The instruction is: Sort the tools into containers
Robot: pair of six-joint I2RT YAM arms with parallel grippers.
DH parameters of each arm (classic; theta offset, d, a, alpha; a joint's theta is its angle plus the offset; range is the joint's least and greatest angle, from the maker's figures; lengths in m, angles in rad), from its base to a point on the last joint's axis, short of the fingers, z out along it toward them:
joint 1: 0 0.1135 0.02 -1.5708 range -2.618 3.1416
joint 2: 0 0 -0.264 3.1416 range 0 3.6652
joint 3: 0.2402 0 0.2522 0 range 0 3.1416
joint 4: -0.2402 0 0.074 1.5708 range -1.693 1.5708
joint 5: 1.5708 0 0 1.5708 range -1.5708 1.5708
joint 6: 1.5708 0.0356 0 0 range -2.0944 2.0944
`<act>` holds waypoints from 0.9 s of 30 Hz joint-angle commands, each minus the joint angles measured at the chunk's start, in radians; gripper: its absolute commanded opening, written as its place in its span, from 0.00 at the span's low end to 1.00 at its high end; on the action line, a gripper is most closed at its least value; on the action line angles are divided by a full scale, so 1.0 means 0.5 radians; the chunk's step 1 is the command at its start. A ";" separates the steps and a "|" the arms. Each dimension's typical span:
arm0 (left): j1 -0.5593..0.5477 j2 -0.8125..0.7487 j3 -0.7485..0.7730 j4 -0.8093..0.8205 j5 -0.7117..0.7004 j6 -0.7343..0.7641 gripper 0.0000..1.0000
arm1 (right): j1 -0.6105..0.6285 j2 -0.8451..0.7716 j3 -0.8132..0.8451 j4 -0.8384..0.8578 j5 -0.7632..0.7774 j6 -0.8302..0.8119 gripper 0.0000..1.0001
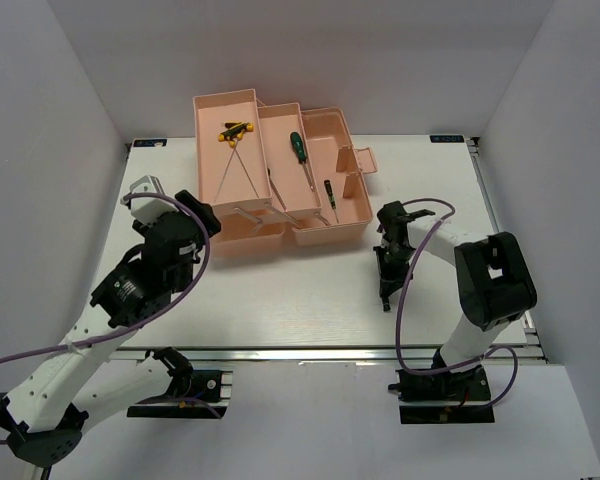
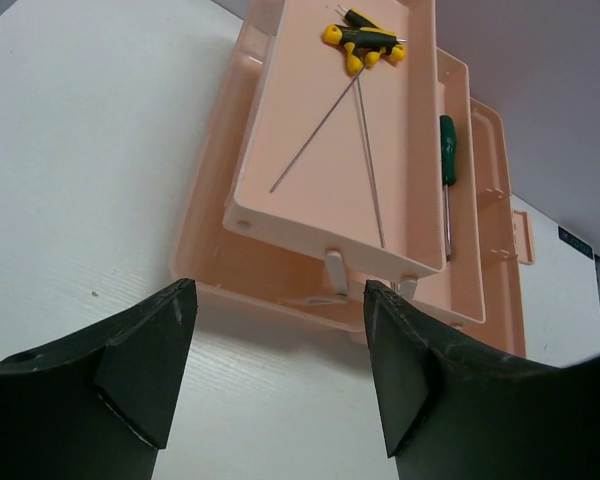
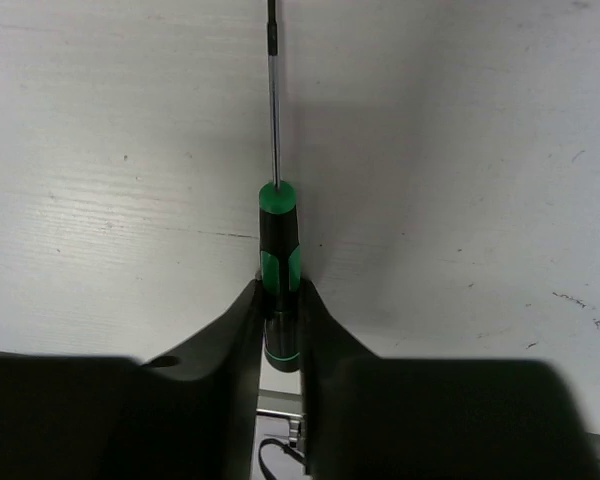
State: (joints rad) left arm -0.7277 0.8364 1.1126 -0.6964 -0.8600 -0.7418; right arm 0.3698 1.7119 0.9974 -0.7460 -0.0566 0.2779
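The salmon-pink toolbox [image 1: 315, 228] stands open at the table's back middle. Its top tray [image 2: 310, 150] holds the yellow-and-black-handled rods [image 2: 365, 45]. The middle tray holds the larger green-handled screwdriver [image 1: 297, 148]. A small green-and-black screwdriver [image 1: 329, 190] lies in the base. My right gripper [image 3: 280, 290] is shut on the handle of another small green-and-black screwdriver [image 3: 278, 230], low over the table right of the box [image 1: 385, 275]. My left gripper [image 2: 280, 350] is open and empty, just in front of the box's near left side.
The box's latch [image 1: 358, 160] sticks out toward the right. White walls close in the table on the left, back and right. The table's near metal edge [image 1: 330, 350] runs in front of both arm bases.
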 commanded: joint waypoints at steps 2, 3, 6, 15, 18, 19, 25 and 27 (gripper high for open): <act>0.004 -0.059 -0.083 -0.107 -0.072 -0.170 0.78 | -0.080 0.166 -0.090 0.164 0.300 0.003 0.10; 0.004 -0.071 -0.102 -0.101 -0.069 -0.182 0.78 | -0.126 0.169 -0.083 0.164 0.313 -0.004 0.00; 0.004 -0.059 -0.166 -0.126 -0.096 -0.259 0.81 | -0.215 0.120 -0.044 0.139 0.221 -0.037 0.00; 0.191 0.183 -0.231 -0.424 0.010 -0.560 0.79 | -0.583 -0.695 0.064 0.356 -0.754 -0.850 0.00; 0.372 0.122 -0.313 -0.221 0.170 -0.456 0.59 | -0.595 -0.944 0.097 0.638 -0.834 -0.982 0.00; 0.421 0.116 -0.320 -0.154 0.268 -0.407 0.51 | -0.592 -0.975 0.125 0.709 -0.880 -1.000 0.00; 0.817 0.223 -0.323 -0.031 0.649 -0.211 0.27 | -0.360 -0.575 0.666 1.090 -0.844 -0.738 0.00; 1.001 0.293 -0.323 0.003 0.888 -0.170 0.33 | -0.268 -0.254 0.870 1.066 -0.786 -0.648 0.00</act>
State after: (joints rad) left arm -0.3092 0.9482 0.9478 -0.7475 -0.5930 -0.8764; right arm 0.1867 1.4158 1.3293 -0.3004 -0.4595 -0.1081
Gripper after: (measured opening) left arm 0.314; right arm 0.177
